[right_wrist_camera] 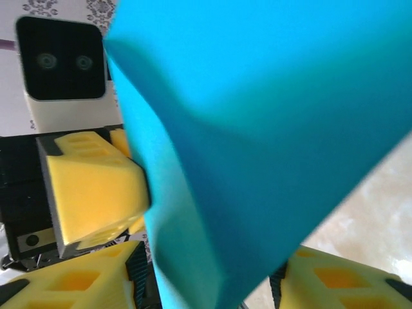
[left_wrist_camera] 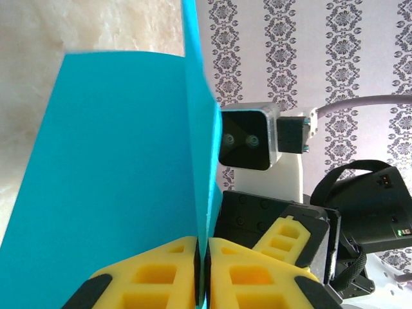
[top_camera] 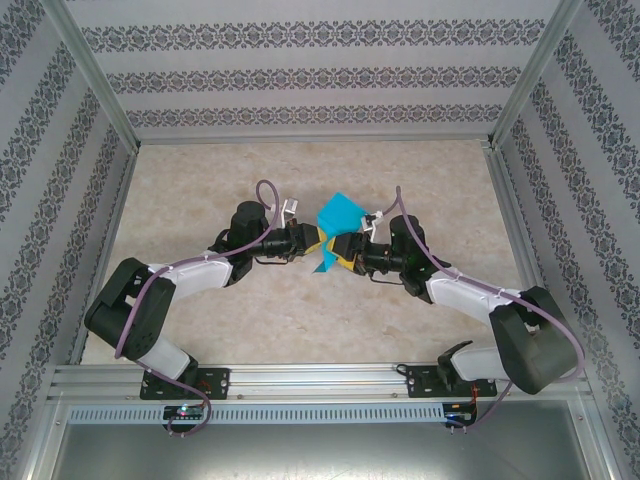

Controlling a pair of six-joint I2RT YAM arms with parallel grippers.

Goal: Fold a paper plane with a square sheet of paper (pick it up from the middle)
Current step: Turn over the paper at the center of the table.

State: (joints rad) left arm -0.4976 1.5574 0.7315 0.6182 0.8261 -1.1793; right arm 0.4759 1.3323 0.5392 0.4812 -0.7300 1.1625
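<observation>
My left fingers (left_wrist_camera: 161,273) clenched on creased square sheet of paper (left_wrist_camera: 122,148); right fingers (right_wrist_camera: 341,280) straddle it, grip unclear.

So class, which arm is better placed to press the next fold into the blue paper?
Right, probably. The left arm has jaws shut on the paper, holding it; the right arm has jaws open around it, free to pinch.
</observation>
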